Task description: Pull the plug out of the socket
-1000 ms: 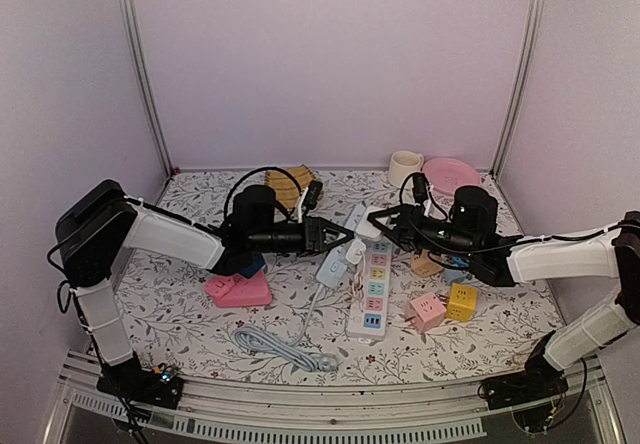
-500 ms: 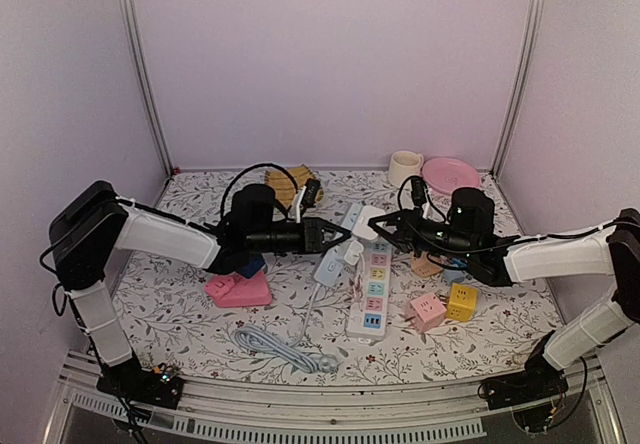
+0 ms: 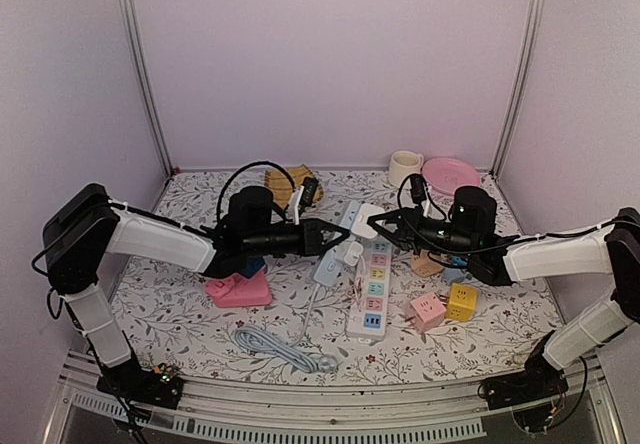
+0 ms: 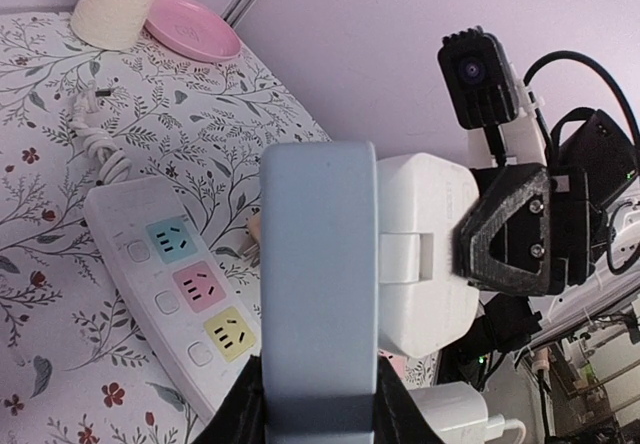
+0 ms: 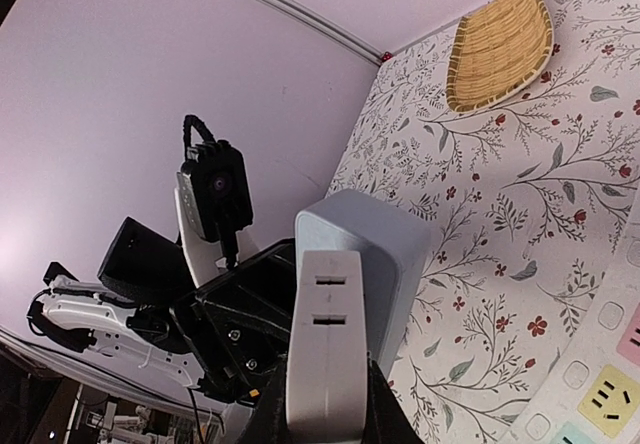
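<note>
L gripper [image 3: 335, 236] grasps grey-blue strip [image 4: 320, 284], held off table. R gripper [image 3: 375, 223] is clenched on white plug [image 4: 425, 254], which sits flush vs strip betw. both jaws. Pastel socket [image 3: 372, 284] lies below jaws, untouched. Grips look set; pull-apart not yet done.

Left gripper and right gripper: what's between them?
The slim grey-blue strip in the left gripper and the white plug in the right gripper, touching; the left wrist view shows it.

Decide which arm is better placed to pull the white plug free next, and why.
Right. The right claw is shut on the white plug, while the left claw holds the grey-blue strip it sits against.
</note>
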Controlling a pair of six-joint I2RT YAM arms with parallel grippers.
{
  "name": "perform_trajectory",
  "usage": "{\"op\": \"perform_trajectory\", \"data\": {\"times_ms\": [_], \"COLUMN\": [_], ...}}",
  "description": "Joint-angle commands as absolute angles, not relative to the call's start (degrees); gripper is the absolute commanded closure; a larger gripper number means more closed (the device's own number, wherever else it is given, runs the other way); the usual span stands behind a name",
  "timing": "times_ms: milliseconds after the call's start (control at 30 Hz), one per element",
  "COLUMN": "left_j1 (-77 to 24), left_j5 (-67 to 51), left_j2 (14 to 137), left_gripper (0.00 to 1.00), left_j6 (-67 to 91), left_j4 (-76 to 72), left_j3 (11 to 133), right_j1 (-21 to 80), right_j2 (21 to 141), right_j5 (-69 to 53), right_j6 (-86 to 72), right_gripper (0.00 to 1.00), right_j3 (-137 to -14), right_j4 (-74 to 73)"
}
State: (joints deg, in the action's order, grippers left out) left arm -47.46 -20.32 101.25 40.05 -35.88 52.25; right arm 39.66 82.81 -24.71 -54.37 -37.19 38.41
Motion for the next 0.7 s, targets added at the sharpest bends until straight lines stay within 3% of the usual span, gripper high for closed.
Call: {"op": "perform_trajectory", "data": {"times_ms": [0,667], "left_j1": [-45.47,-42.67], "left_j5": [-15.34,-17.51], "left_j2": [102.67,102.83], "left_gripper": [1.00,1.00], "left_j6": [40.34,41.20], "left_j4": [-30.32,-29.89], "left_j3": [50.36,50.55], "right_j1": [40.92,40.76], "right_j2": [79.22,75.89], "right_j5": [-35.22,-37.44], "right_j6": [-52.15,-47.15], "right_gripper": [0.97,0.97], "right_j3": [-38.42,-38.28], "right_j4": [50.29,46.29]}}
